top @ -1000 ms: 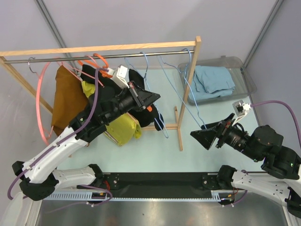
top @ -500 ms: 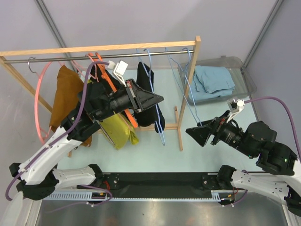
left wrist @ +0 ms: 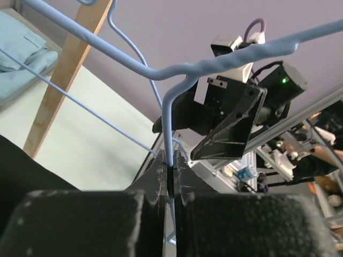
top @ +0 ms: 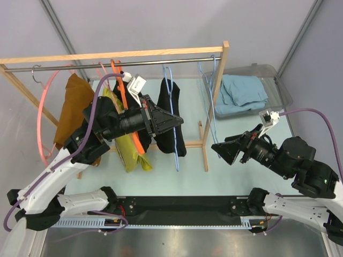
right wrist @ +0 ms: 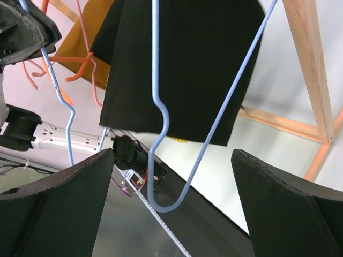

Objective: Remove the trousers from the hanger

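The black trousers [top: 175,134] hang folded over a light blue wire hanger [top: 170,88], which is hooked on the metal rail [top: 182,60]. My left gripper [top: 178,121] is shut on that hanger's wire; in the left wrist view the blue hanger [left wrist: 167,115] runs straight down between the closed jaws of the left gripper [left wrist: 170,161]. My right gripper [top: 224,150] stands open to the right of the rack, with the empty blue hanger's lower end between its fingers. In the right wrist view the trousers [right wrist: 182,59] and the empty hanger's lower bend [right wrist: 166,203] hang ahead of the wide-open right gripper [right wrist: 171,211].
A wooden rack post [top: 216,104] stands between my grippers. An empty blue hanger [top: 210,85] hangs by it. Brown [top: 72,112] and yellow [top: 128,150] garments, orange hangers [top: 115,72] and a pink hanger [top: 40,123] hang left. A clear bin [top: 281,88] with blue clothes sits far right.
The left gripper has drawn the blue hanger and trousers up and toward the front, so they now hang straighter. The right gripper has edged left, still open.
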### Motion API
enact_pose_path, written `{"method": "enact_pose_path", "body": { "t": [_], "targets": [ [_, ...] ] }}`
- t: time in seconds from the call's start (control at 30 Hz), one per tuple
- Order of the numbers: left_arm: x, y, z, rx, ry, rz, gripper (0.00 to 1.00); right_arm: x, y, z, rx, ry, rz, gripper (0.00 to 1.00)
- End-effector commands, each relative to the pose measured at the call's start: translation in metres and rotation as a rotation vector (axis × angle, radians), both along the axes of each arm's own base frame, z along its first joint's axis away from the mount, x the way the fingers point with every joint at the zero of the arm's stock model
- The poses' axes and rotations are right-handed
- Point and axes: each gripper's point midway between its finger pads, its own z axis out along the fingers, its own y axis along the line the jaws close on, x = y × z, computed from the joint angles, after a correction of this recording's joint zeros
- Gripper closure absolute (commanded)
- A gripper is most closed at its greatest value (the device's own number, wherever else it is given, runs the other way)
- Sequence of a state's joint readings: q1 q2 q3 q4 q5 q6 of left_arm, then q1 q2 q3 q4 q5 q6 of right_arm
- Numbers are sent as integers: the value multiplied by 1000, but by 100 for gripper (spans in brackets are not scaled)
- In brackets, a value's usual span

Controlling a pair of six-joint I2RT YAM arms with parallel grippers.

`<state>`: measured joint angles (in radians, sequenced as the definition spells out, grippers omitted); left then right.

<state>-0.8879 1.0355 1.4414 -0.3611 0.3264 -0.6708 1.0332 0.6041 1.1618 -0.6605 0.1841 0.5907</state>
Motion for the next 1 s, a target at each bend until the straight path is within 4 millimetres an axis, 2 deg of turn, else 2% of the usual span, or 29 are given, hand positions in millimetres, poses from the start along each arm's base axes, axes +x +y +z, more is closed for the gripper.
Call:
{"method": "enact_pose_path", "body": {
  "t": [0.0, 0.27, 0.4, 0.43, 0.5, 0.53, 0.57, 0.63, 0.67, 0.73, 0.77, 0.97],
  "targets": [
    [-16, 18, 38, -72, -253, -19, 100, 7, -4, 21, 38, -55, -39, 3],
    [-30, 29, 39, -74, -293, -47, 100, 8, 1, 23, 37, -63, -28, 3],
    [-45, 32, 46, -124, -212, -101, 100, 5, 10, 24, 11, -75, 22, 3],
    [-49, 32, 47, -148, -154, -115, 99, 3, 11, 30, 14, -88, 36, 3],
    [-54, 32, 43, -168, -103, -137, 100, -4, 18, 33, -4, -105, 96, 4],
    [-57, 33, 42, -185, -54, -147, 100, -7, 18, 43, -7, -140, 119, 3],
    [-55, 30, 32, -177, -16, -150, 100, -13, 20, 43, -23, -148, 161, 4],
    [-61, 35, 32, -211, 25, -156, 100, -15, 28, 43, -81, -177, 205, 4],
    [-60, 34, 24, -205, 50, -157, 99, -25, 30, 48, -87, -190, 266, 4],
    [-67, 39, 24, -221, 64, -169, 100, -28, 35, 50, -121, -219, 307, 4],
    [-68, 39, 18, -216, 71, -174, 100, -34, 34, 57, -118, -236, 331, 4],
    [-82, 43, 20, -230, 91, -234, 100, -59, 41, 74, -71, -333, 464, 4]
  ]
}}
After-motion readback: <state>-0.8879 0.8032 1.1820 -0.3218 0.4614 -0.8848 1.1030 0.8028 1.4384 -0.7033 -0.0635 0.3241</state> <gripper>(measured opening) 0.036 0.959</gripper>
